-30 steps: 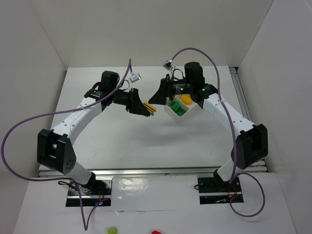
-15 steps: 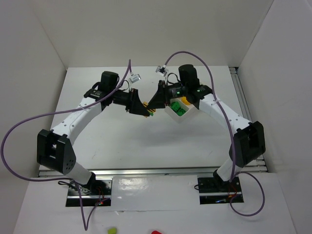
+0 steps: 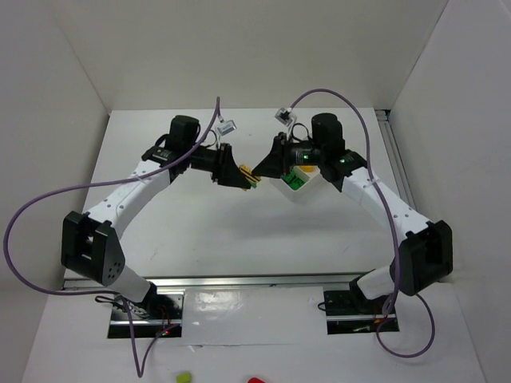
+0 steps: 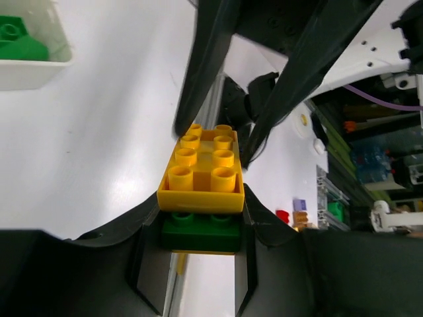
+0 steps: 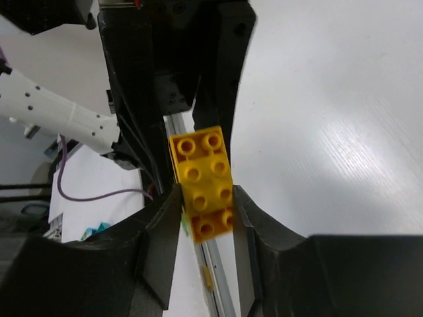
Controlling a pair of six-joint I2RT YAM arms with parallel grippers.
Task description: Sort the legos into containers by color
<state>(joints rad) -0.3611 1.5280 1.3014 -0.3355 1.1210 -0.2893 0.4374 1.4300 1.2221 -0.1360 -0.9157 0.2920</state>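
Over the bench (image 3: 200, 231) middle, the left claw (image 4: 201, 212) pinches one stack: one yellow brick (image 4: 201, 173), eight studs, atop one green brick (image 4: 201, 232), with more yellow beneath. The right claw (image 5: 206, 198) pinches the yellow brick's far end. Just right sits one white tray (image 3: 307, 194) holding green pieces (image 3: 294, 183), count unclear.

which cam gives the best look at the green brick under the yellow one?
Left wrist: the green brick sits in plain sight under the yellow brick, between the fingers of the left gripper. Right wrist shows mostly yellow, at most a green sliver. Top external: just a distant speck.
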